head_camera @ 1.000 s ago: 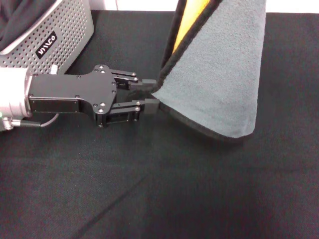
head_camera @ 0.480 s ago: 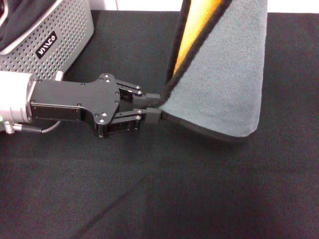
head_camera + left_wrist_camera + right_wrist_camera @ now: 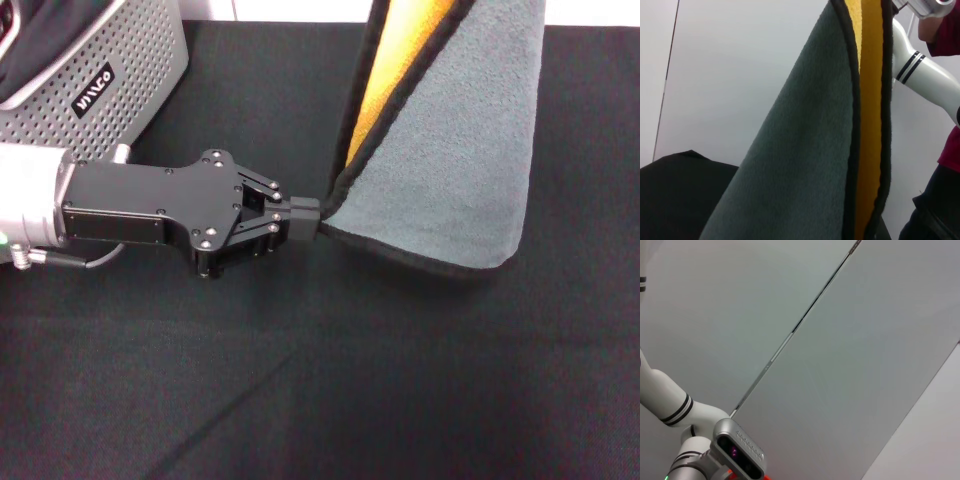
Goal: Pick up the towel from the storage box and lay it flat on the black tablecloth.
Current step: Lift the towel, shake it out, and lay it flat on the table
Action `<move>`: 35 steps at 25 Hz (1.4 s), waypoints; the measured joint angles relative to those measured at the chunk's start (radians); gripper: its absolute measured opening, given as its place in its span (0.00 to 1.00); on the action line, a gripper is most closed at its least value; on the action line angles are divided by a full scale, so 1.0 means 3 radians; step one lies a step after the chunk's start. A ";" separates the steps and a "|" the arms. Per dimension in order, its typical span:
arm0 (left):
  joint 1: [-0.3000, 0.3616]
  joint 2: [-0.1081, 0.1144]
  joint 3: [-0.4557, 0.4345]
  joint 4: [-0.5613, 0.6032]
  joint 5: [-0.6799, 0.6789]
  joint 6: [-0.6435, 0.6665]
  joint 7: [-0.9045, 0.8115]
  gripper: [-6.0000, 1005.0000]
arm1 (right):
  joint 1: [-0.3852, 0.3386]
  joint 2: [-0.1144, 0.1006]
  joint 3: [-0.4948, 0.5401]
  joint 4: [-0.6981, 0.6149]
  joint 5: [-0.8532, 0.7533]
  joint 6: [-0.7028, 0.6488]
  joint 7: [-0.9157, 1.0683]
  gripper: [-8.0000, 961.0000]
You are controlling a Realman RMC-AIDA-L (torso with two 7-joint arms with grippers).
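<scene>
The grey-teal towel (image 3: 450,150) hangs down from above the head view's top edge, its lower edge clear of the black tablecloth (image 3: 400,380). Its yellow back side (image 3: 395,70) shows in a fold. My left gripper (image 3: 305,218) is raised over the cloth and is shut on the towel's lower left corner, on the black border. The left wrist view shows the towel (image 3: 805,165) hanging close in front, grey and yellow. The storage box (image 3: 110,70) stands at the far left, behind my left arm. My right gripper is out of view, and what holds the towel's top is hidden.
Dark fabric (image 3: 40,40) lies inside the storage box. The tablecloth stretches bare in front of and right of the towel. A white arm segment (image 3: 925,75) shows beside the towel in the left wrist view. The right wrist view shows only a wall and an arm part (image 3: 700,440).
My left gripper's fingers, open around the towel's corner a second ago, have closed on it. The towel's lower edge has shifted slightly to the right.
</scene>
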 joint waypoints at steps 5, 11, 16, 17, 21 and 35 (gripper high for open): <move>0.0000 -0.0001 0.0040 0.0000 0.0006 0.0000 -0.0004 0.05 | -0.0010 0.0001 0.0003 0.0001 0.0004 -0.0002 -0.0004 0.04; 0.0010 0.0014 -0.0029 0.0015 -0.0123 0.0087 -0.0076 0.04 | -0.0080 0.0004 0.0037 0.0002 0.0001 -0.0001 0.0014 0.04; 0.0133 0.0138 -0.0143 0.0028 -0.0542 0.0304 -0.0175 0.04 | -0.0252 0.0002 0.0019 0.0000 -0.0039 0.0007 0.0102 0.04; 0.0170 0.0174 -0.0140 0.0030 -0.0662 0.0347 -0.0205 0.04 | -0.0289 0.0002 0.0016 -0.0001 -0.0040 0.0008 0.0118 0.04; 0.0359 0.0290 0.0019 0.0162 -0.1114 0.0393 -0.0327 0.04 | -0.0476 0.0001 0.0011 0.0006 -0.0086 0.0004 0.0223 0.04; 0.0771 0.0419 0.0405 0.0860 -0.2039 0.0409 -0.0751 0.03 | -0.0944 0.0021 0.0028 0.0309 -0.0086 -0.0534 0.0404 0.05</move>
